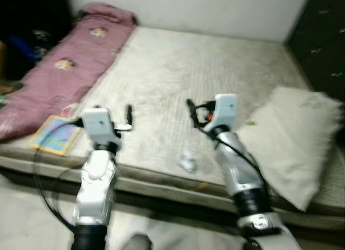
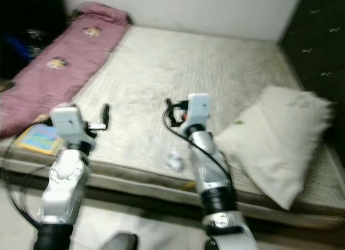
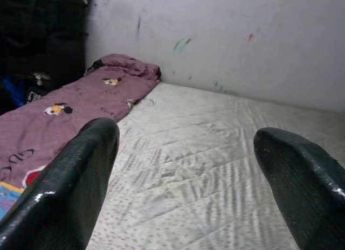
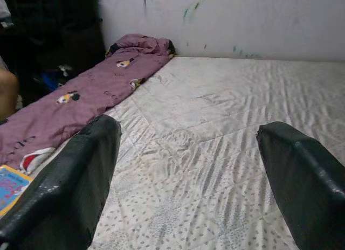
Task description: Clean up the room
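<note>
Right gripper [image 1: 190, 111]: fingers wide apart, holding nothing, above the mattress [image 1: 178, 72].
Crumpled scrap [image 1: 187, 162]: on the mattress, near below this gripper.
Handling: probably light, soft; pinch its middle.
Left gripper [image 1: 128, 116]: also spread wide, nothing in it.

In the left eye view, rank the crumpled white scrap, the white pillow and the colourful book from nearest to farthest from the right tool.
1. The scrap, on the mattress just below the right tool, toward the near edge.
2. The pillow, off to the robot's right, at the mattress edge.
3. The book, far across on the robot's left, beside the purple blanket.
</note>
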Motion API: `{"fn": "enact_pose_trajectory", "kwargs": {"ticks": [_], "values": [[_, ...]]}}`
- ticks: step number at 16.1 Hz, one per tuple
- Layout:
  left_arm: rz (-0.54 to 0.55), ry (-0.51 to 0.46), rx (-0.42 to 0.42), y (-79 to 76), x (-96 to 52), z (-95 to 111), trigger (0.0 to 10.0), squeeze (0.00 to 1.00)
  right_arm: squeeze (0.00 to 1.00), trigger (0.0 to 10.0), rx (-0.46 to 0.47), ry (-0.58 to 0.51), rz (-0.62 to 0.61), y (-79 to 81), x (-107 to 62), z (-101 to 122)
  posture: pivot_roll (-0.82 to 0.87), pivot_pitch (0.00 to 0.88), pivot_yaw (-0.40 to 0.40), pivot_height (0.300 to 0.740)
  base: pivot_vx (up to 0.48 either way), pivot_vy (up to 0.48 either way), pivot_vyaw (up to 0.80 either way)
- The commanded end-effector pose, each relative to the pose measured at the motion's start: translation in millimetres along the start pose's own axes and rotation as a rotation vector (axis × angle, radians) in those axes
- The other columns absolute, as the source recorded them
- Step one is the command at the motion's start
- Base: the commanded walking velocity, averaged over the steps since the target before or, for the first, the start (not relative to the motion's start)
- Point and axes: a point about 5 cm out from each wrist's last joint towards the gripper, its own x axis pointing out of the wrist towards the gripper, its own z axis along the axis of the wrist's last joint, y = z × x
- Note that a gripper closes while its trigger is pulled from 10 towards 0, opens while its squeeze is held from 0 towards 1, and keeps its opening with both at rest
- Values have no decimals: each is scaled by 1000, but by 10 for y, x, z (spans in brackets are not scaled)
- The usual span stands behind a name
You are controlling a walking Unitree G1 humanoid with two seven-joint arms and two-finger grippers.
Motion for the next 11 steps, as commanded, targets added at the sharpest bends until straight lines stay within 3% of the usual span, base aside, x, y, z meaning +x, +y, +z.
{"fn": "enact_pose_trajectory", "kwargs": {"ticks": [1, 4, 7, 9, 11], "values": [[-16, -1, -3, -5, 4, -3, 10000, 0, 0, 10000, 30, -3, -22, -39, 8, 3, 127, 0, -46, 740, 0, 0, 0], [2, 9, 33, -33, 28, -19, 10000, 0, 0, 10000, 39, 1, -54, -69, -4, -13, 139, 0, -53, 740, 0, 0, 0], [7, -2, 31, 21, -28, -33, 10000, 0, 0, 10000, 38, -10, -97, -157, -51, -18, 141, 0, -50, 740, 0, 0, -756], [5, 14, 16, 75, -45, -41, 10000, 0, 0, 10000, 11, -26, -148, -324, -139, 1, 129, 0, -39, 740, 0, 0, -800], [-9, 14, 16, 92, -52, -41, 10000, 0, 0, 10000, 19, -22, -164, -423, -205, -32, 123, 0, -34, 740, 0, 0, 0]]}}
